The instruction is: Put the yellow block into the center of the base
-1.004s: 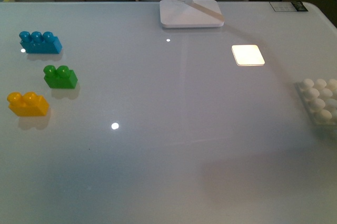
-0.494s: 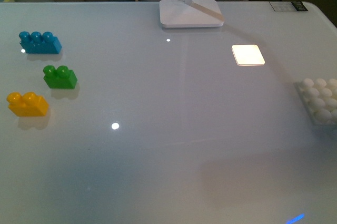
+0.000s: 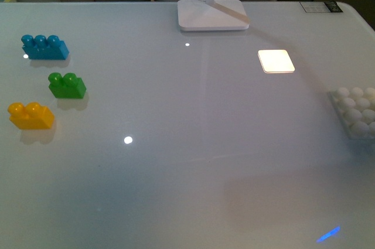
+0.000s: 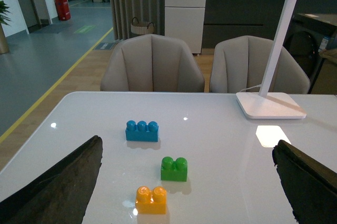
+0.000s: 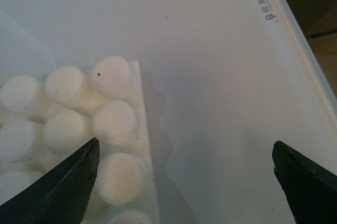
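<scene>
By my reckoning, no step is done yet. My left tool (image 4: pixel 187 142) is spread wide and empty, with the yellow block (image 4: pixel 151 200) lying loose on the worktop (image 3: pixel 187 167) ahead of it. My right tool (image 5: pixel 184 147), also apart and empty, hangs over a corner of the base (image 5: pixel 143 129), well apart from the block. Grasping, carrying across and pressing onto the centre studs all remain.

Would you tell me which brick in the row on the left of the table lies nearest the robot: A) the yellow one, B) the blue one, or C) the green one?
A: in the front view the yellow block sits closest to the camera, ahead of the green brick and the blue brick.
</scene>
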Motion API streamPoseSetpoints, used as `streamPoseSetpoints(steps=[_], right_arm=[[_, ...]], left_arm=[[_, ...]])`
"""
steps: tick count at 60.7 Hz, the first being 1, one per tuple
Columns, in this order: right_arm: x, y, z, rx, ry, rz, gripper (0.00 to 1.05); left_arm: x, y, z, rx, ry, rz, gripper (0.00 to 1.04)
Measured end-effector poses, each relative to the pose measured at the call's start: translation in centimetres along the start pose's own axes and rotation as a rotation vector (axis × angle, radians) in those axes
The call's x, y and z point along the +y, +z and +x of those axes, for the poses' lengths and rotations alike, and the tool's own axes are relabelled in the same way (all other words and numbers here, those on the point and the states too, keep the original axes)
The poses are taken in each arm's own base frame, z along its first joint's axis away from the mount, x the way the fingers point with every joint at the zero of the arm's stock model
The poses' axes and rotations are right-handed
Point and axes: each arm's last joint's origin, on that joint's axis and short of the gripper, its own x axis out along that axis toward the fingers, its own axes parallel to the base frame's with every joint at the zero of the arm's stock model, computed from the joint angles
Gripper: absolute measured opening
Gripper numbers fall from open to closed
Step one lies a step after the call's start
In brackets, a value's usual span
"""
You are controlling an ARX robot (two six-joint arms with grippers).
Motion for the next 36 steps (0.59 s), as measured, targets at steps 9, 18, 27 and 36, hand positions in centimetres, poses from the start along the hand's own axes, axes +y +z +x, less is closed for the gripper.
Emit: streamPoseSetpoints(steps=[9, 18, 27, 36], right_arm=[[0.9, 0.6, 0.6, -0.009, 0.019, 0.003, 0.96], [1.9, 0.9, 1.1, -0.007, 0.041, -0.005, 0.96], [2.8, 0.5, 1.4, 0.023, 0.063, -0.012, 0.96], [3.5, -0.2, 1.7, 0.054, 0.077, -0.019, 0.96]], left_arm=[[0.0, 0.0, 0.0, 0.000, 0.000, 0.000, 0.97], [0.0, 0.0, 0.0, 0.000, 0.000, 0.000, 0.97], [0.0, 0.0, 0.0, 0.000, 0.000, 0.000, 0.97], [0.0, 0.0, 0.0, 0.000, 0.000, 0.000, 0.97]])
